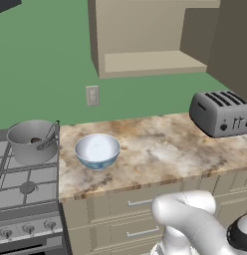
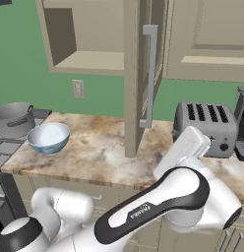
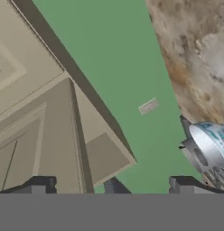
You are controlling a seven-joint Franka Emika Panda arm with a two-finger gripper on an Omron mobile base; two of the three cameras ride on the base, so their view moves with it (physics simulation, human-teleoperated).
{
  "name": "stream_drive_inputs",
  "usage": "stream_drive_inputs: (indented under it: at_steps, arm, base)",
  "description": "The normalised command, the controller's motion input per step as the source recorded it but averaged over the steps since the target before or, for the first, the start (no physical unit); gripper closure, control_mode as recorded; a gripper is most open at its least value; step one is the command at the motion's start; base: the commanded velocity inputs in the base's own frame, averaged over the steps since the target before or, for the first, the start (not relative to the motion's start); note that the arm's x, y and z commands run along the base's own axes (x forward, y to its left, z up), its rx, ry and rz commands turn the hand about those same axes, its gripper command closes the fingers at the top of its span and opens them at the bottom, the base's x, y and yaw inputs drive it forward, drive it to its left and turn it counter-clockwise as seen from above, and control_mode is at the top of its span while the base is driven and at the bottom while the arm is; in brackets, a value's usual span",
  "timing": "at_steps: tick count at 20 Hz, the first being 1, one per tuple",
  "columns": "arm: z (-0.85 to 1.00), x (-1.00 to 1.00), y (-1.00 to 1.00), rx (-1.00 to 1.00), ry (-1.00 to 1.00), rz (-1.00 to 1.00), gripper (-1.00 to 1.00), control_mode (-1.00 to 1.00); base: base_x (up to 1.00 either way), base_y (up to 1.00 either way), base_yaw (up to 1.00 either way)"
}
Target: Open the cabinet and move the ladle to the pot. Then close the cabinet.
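The cabinet (image 1: 150, 62) stands open with a bare shelf inside. Its door (image 2: 136, 78) is swung out edge-on, the silver bar handle (image 2: 151, 74) facing right. The grey pot (image 1: 31, 142) sits on the stove at the left. The slim dark ladle (image 1: 50, 131) leans inside it, handle against the rim. My gripper (image 3: 111, 187) is open with nothing between its fingertips. It looks at the door's panelled face (image 3: 37, 126), with the pot (image 3: 197, 155) far to the right. The arm's white hand (image 2: 189, 143) hovers right of the door, above the counter.
A white-and-blue bowl (image 1: 97, 150) stands on the marble counter (image 1: 160, 149) beside the stove (image 1: 23, 189). A silver toaster (image 1: 220, 113) sits at the counter's right end. A wall outlet (image 1: 92, 95) is below the cabinet. Drawers (image 1: 135, 204) line the counter front.
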Motion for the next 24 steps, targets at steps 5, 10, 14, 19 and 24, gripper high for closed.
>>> stream_drive_inputs:
  at_steps: [5, 10, 14, 19, 24]
  arm:
    - [0.17, 0.08, 0.00, 0.14, 0.00, 0.12, -1.00, -1.00]
    - [0.22, 0.00, 0.00, 0.11, 0.00, 0.12, -1.00, -1.00]
    - [0.20, 0.00, 0.00, 0.08, 0.00, 0.12, -1.00, -1.00]
    - [0.17, 0.00, 0.00, 0.09, 0.00, 0.14, -1.00, -1.00]
    - [0.16, -0.04, 0.07, 0.07, -0.01, 0.13, -1.00, -1.00]
  base:
    - [0.00, 0.00, 0.00]
    - [0.00, 0.00, 0.00]
    - [0.00, 0.00, 0.00]
    - [0.00, 0.00, 0.00]
    - [0.00, 0.00, 0.00]
